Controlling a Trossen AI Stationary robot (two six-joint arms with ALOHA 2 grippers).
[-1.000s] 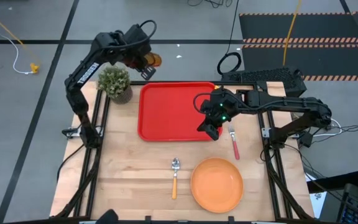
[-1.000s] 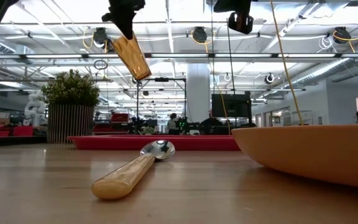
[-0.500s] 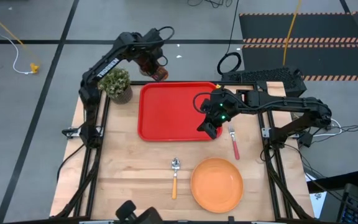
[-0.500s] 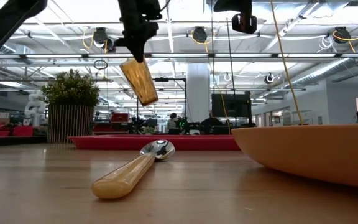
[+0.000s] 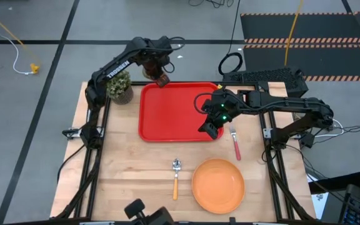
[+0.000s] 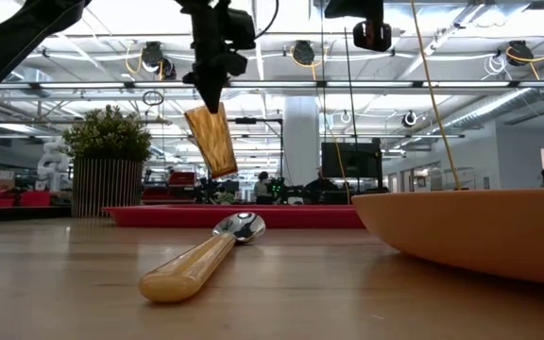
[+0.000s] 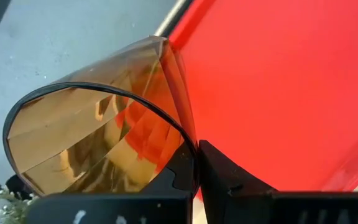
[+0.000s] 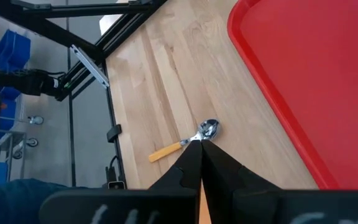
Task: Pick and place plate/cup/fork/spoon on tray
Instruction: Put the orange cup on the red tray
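Observation:
My left gripper [image 5: 158,70] is shut on the amber cup [image 5: 162,80], held above the far left corner of the red tray [image 5: 174,112]. My right gripper [image 5: 210,129] is shut and empty over the tray's near right corner. The red-handled fork [image 5: 235,144] lies flat on the table just right of the tray. The orange-handled spoon [image 5: 176,177] lies flat on the table near of the tray. The orange plate [image 5: 218,185] rests on its base to the spoon's right. My left gripper [image 7: 196,152] has the cup's rim wall [image 7: 188,134], one finger inside the mouth and one outside. The fingers come from above, pointing down. The cup [image 6: 212,142] hangs below them, slightly tilted, clear of the tray.
A potted green plant [image 5: 119,85] stands on the table just left of the tray's far left corner, close to my left arm. In the low view the plate's rim [image 6: 480,231] fills the right side, and the spoon [image 6: 201,260] lies in front of the tray [image 6: 253,216].
My left gripper has carried the cup from beyond the table's far edge toward the near edge and a little right, and down, to above the tray's far left corner. The cup has turned closer to upright.

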